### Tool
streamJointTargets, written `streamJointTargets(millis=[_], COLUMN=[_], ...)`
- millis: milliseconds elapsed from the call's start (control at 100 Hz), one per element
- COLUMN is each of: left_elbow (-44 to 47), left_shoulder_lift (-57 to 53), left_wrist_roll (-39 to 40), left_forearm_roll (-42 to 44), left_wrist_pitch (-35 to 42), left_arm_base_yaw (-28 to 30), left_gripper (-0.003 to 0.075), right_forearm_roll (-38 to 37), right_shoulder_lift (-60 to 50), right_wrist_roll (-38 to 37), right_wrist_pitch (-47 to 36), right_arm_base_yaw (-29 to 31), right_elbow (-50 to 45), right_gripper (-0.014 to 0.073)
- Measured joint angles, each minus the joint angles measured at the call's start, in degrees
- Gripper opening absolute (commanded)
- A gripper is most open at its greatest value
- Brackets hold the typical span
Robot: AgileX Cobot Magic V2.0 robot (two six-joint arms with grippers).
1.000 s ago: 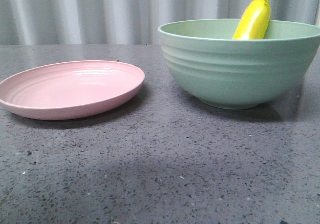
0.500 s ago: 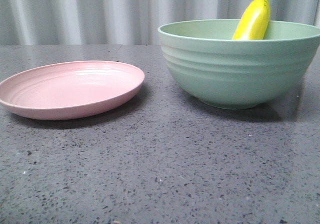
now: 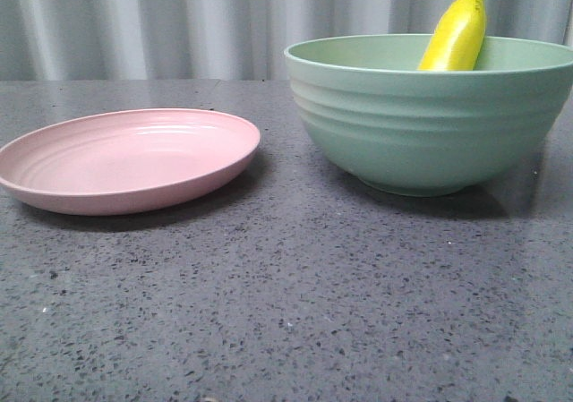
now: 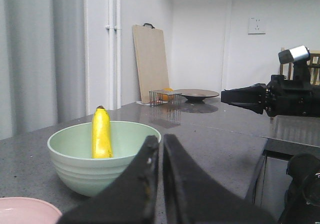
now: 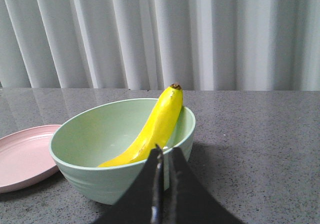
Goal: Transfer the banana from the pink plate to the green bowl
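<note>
The banana [image 3: 455, 35] leans inside the green bowl [image 3: 421, 124] on the right, its dark tip standing above the far rim. The pink plate [image 3: 125, 160] on the left has nothing on it. Neither gripper shows in the front view. In the left wrist view my left gripper [image 4: 161, 139] is shut and empty, held back from the bowl [image 4: 100, 169] and banana [image 4: 101, 134]. In the right wrist view my right gripper [image 5: 162, 151] is shut and empty, just short of the bowl [image 5: 100, 184], with the banana [image 5: 155, 129] beyond it.
The objects stand on a dark speckled table [image 3: 286, 303] with a pale curtain behind. The left wrist view shows the right arm [image 4: 280, 97] above the table's far side, and a wire rack [image 4: 164, 97], a dark dish [image 4: 196, 94] and a board [image 4: 150, 64] far off.
A shadow on the front of the table has gone. The banana's tip has shifted very slightly in the bowl. The plate and bowl have not moved.
</note>
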State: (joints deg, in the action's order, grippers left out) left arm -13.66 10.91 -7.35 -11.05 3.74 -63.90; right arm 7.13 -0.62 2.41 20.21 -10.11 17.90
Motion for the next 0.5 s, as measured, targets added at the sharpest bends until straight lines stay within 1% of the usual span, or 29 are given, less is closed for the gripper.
streamJointTargets(millis=[280, 380, 500], left_elbow=[0.75, 2.4, 4.93], left_shoulder_lift=[0.0, 0.0, 0.0], left_wrist_roll=[0.0, 0.0, 0.0], left_forearm_roll=[0.53, 3.47, 4.65], left_wrist_pitch=[1.1, 1.86, 2.7], left_arm_base_yaw=[0.4, 3.36, 9.77], left_gripper=[-0.002, -0.002, -0.002], right_forearm_roll=[-0.1, -0.1, -0.1], right_shoulder_lift=[0.0, 0.0, 0.0], right_wrist_roll=[0.0, 0.0, 0.0], right_wrist_pitch=[0.09, 0.09, 0.09], right_arm_base_yaw=[0.0, 0.0, 0.0], right_elbow=[0.0, 0.0, 0.0], right_gripper=[-0.0067, -0.0067, -0.0067])
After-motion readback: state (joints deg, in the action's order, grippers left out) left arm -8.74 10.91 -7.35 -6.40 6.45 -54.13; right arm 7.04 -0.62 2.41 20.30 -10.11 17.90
